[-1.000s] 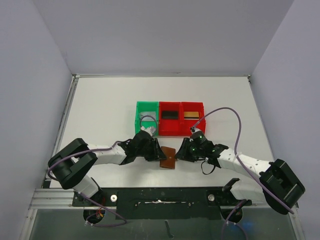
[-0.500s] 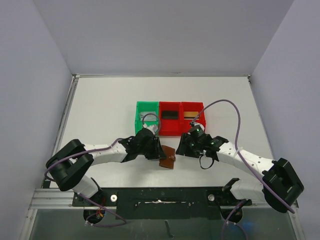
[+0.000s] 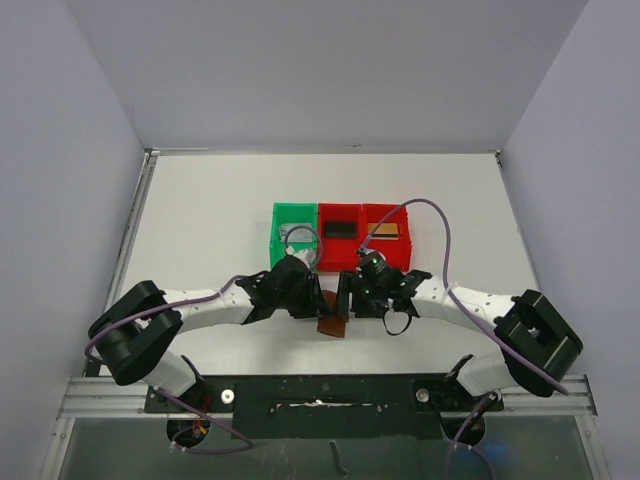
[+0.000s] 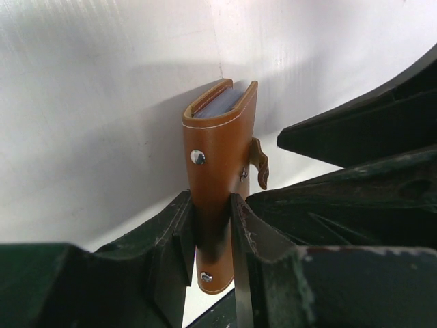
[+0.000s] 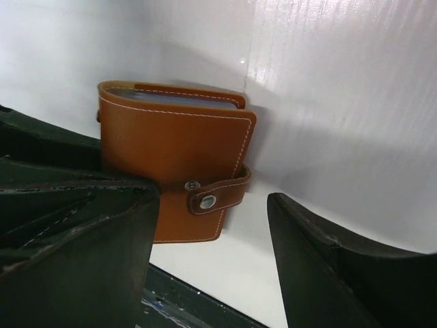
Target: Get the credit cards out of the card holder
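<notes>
Brown leather, white-stitched and folded shut: the card holder is clamped at one end between the closed fingers of the left gripper, with pale blue-grey sleeve edges showing at its far, open end. A small side tab with a silver snap lies across its edge; whether it is fastened cannot be told. The right gripper stands just beside it, jaws spread wide on either side of the tab and holding nothing.

From above, the holder sits near the middle of the white worktop's near edge, largely covered by the two black wrists meeting over it. Just behind it stand a green bin and two red bins in a row. A black card lies in the middle bin and a gold card in the right one. A purple cable loops across the green bin, where a pale grey card still shows.
</notes>
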Controlling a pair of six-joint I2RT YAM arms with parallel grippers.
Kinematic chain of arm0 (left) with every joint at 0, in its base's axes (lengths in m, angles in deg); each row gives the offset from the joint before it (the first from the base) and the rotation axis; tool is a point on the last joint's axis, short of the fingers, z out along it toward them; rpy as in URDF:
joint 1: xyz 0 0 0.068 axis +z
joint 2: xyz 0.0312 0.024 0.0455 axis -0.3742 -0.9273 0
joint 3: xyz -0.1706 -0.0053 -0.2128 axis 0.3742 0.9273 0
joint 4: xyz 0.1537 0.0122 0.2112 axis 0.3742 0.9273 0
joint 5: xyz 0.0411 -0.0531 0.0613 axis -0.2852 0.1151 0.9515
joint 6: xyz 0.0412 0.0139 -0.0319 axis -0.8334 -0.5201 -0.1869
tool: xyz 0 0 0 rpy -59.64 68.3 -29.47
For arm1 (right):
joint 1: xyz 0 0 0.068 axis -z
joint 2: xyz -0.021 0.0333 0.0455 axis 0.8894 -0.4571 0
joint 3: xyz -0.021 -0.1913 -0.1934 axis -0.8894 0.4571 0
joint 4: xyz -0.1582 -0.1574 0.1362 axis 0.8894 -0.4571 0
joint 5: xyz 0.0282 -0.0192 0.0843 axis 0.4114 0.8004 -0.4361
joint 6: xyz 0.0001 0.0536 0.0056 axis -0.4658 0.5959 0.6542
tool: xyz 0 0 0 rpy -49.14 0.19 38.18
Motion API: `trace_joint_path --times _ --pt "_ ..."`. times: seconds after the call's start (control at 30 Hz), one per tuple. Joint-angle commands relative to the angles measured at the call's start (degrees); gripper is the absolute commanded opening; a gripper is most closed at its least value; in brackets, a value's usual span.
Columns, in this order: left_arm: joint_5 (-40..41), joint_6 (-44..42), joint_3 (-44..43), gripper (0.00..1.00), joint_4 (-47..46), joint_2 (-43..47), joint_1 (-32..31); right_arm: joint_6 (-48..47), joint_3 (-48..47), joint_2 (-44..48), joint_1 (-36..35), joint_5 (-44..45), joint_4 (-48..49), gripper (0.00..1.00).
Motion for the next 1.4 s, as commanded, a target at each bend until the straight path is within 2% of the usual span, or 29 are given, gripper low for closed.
trace_joint_path --times 0.0,0.13,0.3,0.5,0.73,0.87,0.97,1.17,1.37 --pt "1.4 -1.6 -2.4 0.23 0.8 2.2 -0.3 0.0 -2.0 -1.7 -0.5 0.0 3.1 0.64" --pt "2.2 -1.7 -2.2 0.23 1.6 2.7 -0.4 -0.2 -2.9 -2.2 -0.5 5.4 -2.6 0.57" --pt "2.4 -1.8 -2.6 0.23 1.6 2.3 -0.3 -0.6 -1.3 -0.5 0.1 7.1 -5.0 0.45" --pt "2.1 -2.4 -3.8 0.23 2.2 0.9 -0.5 0.0 0.8 1.2 0.5 6.3 -2.9 0.31" --pt "2.1 -2.7 -3.6 0.23 3.1 0.9 -0.5 1.2 1.4 -0.3 0.6 5.0 0.3 0.23" --pt "2.4 -2.3 -2.9 0.24 3.0 1.4 -0.4 1.6 1.8 -1.2 0.7 3.9 2.3 0.11" --pt "9.1 0.0 -3.1 0.33 7.2 3.9 -0.9 1.5 1.7 -0.2 0.6 3.2 2.2 0.03" --pt "18.2 2.8 0.0 0.65 9.9 12.8 -0.7 1.0 1.0 4.2 0.8 2.9 -0.5 0.02" --pt "24.3 5.3 1.3 0.79 14.3 20.0 -0.8 -0.1 -1.1 7.7 0.9 0.3 -0.9 0.01"
